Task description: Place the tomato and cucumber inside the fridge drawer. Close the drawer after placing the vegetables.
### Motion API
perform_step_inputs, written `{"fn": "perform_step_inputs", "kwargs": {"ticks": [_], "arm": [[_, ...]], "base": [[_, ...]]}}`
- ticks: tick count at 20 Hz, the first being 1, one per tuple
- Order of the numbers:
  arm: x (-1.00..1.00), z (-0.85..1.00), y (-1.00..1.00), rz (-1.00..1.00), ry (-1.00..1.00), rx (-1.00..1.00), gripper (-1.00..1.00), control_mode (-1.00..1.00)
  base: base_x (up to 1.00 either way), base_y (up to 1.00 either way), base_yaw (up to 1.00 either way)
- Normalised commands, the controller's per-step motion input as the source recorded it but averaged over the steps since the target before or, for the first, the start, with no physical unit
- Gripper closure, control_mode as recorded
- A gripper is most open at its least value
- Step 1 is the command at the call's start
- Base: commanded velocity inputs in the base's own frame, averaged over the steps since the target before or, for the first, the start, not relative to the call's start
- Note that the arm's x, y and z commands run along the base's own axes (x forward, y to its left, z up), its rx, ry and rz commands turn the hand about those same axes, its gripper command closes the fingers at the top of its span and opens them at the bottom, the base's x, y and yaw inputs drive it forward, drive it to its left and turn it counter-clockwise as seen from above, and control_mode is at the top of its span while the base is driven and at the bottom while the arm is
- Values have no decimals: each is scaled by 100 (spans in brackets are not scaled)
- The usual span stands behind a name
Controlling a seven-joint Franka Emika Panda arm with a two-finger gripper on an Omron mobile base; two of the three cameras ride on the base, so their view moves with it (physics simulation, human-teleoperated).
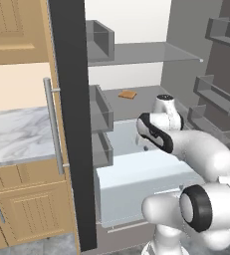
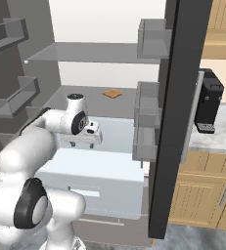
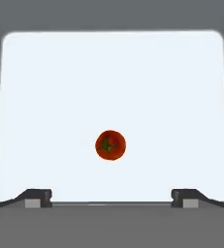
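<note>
Pincer: the gripper (image 3: 111, 197) hangs over the fridge drawer (image 3: 36, 97), fingertips (image 3: 36, 197) spread wide, nothing between them.
Tomato: the tomato (image 3: 110, 145) lies on the drawer floor, in the hand view just toward 12 o'clock from the midpoint of the fingers, centred between them.
Axis: round, no long axis; stem spot faces up at the camera.
Drawer: pulled out, open-topped (image 1: 136, 184).
Judgement: tomato looks delivered; cucumber not yet.

Open fridge, kitchen cabinets around it.
A small orange-brown flat item (image 1: 127, 94) lay on a fridge shelf (image 1: 151, 52); grey door shelves (image 1: 221, 94); marble bench (image 1: 14, 132); black appliance (image 2: 208, 105) stood on it; wooden cabinets (image 1: 22, 214) below.
</note>
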Motion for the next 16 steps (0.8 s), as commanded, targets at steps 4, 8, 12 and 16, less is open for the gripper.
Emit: {"fn": "perform_step_inputs", "kwargs": {"ticks": [4, 8, 12, 16], "arm": [[-96, 100, 2, 0, -34, -1, -100, -100], [-100, 66, 1, 0, -18, 0, -100, -100], [-100, 14, 8, 0, -15, 0, -100, -100], [-76, 0, 5, 0, -7, 0, -100, -100]], "base": [[0, 0, 0], [0, 0, 0], [0, 0, 0], [0, 0, 0]]}}
